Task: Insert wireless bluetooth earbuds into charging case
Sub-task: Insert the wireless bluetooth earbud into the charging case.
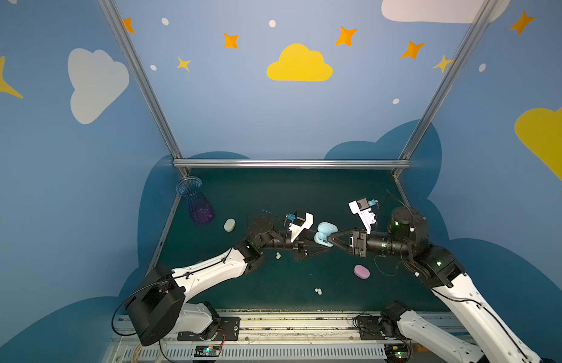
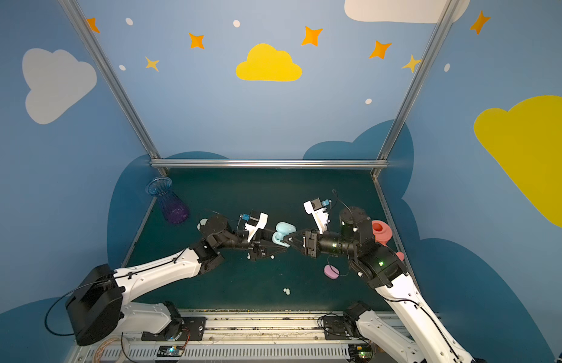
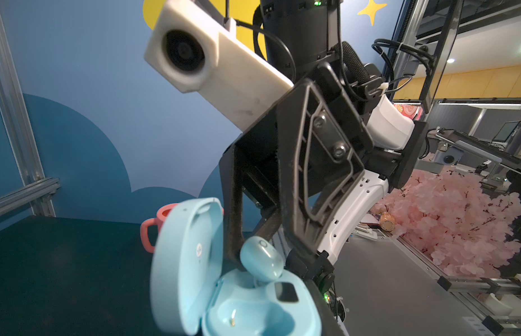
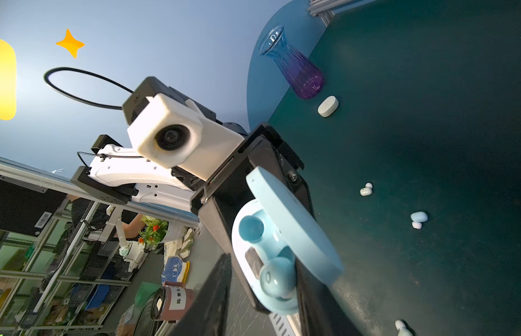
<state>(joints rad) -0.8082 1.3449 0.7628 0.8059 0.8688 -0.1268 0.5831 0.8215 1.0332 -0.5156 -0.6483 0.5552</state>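
Possibly the half-seated bud tips from the case the left hand pinches; the right hand stands spread around it.

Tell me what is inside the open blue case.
One blue earbud rests in one socket; the other socket is empty, a gold contact showing. The earbud hides its socket's floor.

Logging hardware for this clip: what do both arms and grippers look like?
The left arm and right arm have white shells on their long links, black joints, some showing small green lights, and thin black cables looped alongside. The left gripper and right gripper are black, with tapering, ribbed triangular jaws. A white camera housing sits on each wrist.
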